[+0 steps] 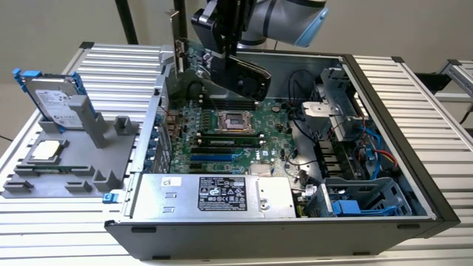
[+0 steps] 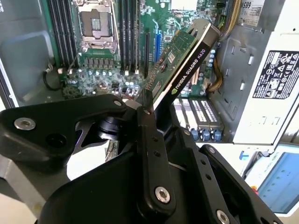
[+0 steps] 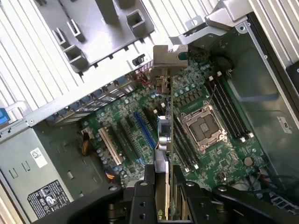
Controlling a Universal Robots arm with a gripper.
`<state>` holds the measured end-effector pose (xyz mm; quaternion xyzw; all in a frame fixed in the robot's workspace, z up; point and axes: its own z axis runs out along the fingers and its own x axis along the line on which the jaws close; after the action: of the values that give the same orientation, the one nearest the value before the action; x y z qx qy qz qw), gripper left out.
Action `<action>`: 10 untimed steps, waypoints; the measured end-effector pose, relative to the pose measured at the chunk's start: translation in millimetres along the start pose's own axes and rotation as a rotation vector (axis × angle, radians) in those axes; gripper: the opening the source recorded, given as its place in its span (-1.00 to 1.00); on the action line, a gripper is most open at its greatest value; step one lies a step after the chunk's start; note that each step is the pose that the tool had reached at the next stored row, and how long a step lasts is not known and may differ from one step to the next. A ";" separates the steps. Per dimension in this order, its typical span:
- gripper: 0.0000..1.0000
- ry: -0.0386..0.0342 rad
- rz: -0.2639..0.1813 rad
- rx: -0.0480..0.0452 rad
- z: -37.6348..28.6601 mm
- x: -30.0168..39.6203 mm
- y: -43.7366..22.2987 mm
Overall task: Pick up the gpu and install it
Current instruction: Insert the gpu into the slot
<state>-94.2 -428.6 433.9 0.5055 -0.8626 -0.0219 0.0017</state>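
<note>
The gpu [image 1: 238, 75] hangs tilted in the air above the motherboard [image 1: 221, 138] of the open computer case. My gripper [image 1: 230, 58] is shut on its upper edge. The card's silver end bracket [image 1: 178, 47] points toward the case's rear wall, on the exterior view's left. The second wrist view shows the gpu [image 2: 187, 60] with its green back and black edge slanting away from my gripper [image 2: 147, 101]. Seen edge-on in the first wrist view, the gpu [image 3: 163, 135] runs from my gripper [image 3: 163, 176] to the bracket [image 3: 167, 56], just right of the blue expansion slot [image 3: 145, 130].
A grey fixture tray [image 1: 66, 177] on the exterior view's left carries a silver hard drive [image 1: 55, 102] and a square CPU chip [image 1: 46, 149]. Inside the case are the CPU socket [image 1: 235, 119], the power supply [image 1: 221, 194], cables and a drive cage [image 1: 355, 205].
</note>
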 end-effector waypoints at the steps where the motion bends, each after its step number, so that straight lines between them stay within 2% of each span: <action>1: -1.00 0.0003 -0.008 -0.0001 0.0 0.0 0.0; 10: -1.00 0.0034 -0.087 -0.0016 0.0 0.0 0.0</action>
<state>-94.2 -428.7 433.9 0.5424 -0.8399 -0.0218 0.0026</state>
